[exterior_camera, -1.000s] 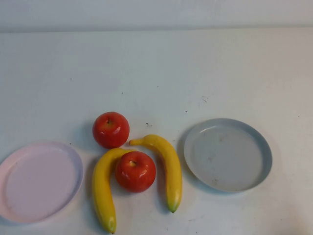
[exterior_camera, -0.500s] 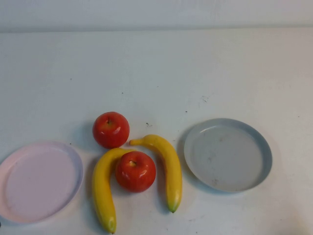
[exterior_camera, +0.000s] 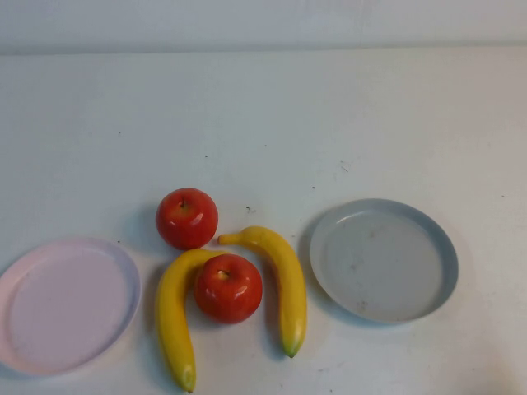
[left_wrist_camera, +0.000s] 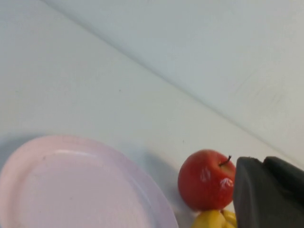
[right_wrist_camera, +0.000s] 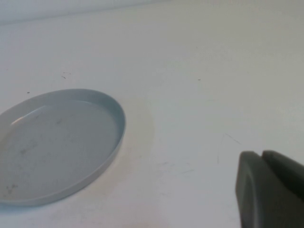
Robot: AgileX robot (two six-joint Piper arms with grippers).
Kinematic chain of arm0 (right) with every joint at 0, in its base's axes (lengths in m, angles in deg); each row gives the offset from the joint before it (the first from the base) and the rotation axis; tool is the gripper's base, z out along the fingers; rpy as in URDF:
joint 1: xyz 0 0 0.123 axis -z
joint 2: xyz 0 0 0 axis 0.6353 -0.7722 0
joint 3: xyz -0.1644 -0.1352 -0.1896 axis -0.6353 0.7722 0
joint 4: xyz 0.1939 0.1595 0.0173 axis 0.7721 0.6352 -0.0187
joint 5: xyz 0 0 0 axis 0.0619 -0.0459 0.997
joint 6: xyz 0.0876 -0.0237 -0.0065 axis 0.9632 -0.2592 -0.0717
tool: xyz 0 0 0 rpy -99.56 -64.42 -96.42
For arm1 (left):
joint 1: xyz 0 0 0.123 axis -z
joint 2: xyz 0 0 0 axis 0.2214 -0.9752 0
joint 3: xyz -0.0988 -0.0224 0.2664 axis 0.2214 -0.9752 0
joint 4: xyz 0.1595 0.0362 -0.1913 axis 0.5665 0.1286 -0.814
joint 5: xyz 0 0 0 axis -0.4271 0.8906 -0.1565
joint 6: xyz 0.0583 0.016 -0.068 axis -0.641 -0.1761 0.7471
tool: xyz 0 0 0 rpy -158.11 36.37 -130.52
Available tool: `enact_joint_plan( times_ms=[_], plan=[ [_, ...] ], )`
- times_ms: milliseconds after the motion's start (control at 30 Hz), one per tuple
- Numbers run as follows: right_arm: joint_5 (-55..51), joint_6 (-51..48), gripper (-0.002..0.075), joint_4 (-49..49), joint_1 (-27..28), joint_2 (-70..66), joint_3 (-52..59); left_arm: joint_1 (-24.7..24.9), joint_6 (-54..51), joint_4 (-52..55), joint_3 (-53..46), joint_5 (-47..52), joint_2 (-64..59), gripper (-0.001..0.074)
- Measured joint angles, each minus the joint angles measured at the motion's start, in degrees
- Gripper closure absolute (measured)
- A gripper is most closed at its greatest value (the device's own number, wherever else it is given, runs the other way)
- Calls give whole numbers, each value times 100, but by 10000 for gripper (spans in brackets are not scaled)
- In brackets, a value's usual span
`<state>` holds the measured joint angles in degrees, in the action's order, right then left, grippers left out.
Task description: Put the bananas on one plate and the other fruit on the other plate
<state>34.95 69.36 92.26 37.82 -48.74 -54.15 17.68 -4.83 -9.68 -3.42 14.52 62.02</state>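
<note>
Two glossy yellow bananas (exterior_camera: 284,284) (exterior_camera: 174,317) arched around a shiny red apple (exterior_camera: 228,287), with a second red apple (exterior_camera: 187,217) just behind; the pale pink plate (exterior_camera: 123,271) lay left of this cluster and the grey-blue plate (exterior_camera: 445,267) right. The left gripper (left_wrist_camera: 270,190) hung above the table near the pink plate, fingers pressed together. The right gripper (right_wrist_camera: 270,190) hovered beside the grey-blue plate, likewise closed and empty.

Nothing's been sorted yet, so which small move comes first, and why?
Probably open the left claw and reach for the far red apple: both claws are shut and up off the table, the left one already moving, both plates are bare, and that apple sits free near the pale pink plate.
</note>
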Motion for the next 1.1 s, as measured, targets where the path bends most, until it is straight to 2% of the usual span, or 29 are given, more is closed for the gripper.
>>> enact_joint_plan(
  times_ms=[200, 333, 500, 733, 1100],
  plan=[
    [0, 0, 741, 0, 0, 0, 0, 0, -84, -281, 13, -311, 0, 735],
    [0, 0, 741, 0, 0, 0, 0, 0, -152, -316, 608, 749, -184, 735],
    [0, 0, 741, 0, 0, 0, 0, 0, -262, -168, 1803, 2324, -1318, 735],
    [0, 0, 741, 0, 0, 0, 0, 0, -1515, -68, 3368, 4273, -3095, 735],
    [0, 0, 741, 0, 0, 0, 0, 80, -2475, -69, 4645, 4790, -5530, 736]
  ],
)
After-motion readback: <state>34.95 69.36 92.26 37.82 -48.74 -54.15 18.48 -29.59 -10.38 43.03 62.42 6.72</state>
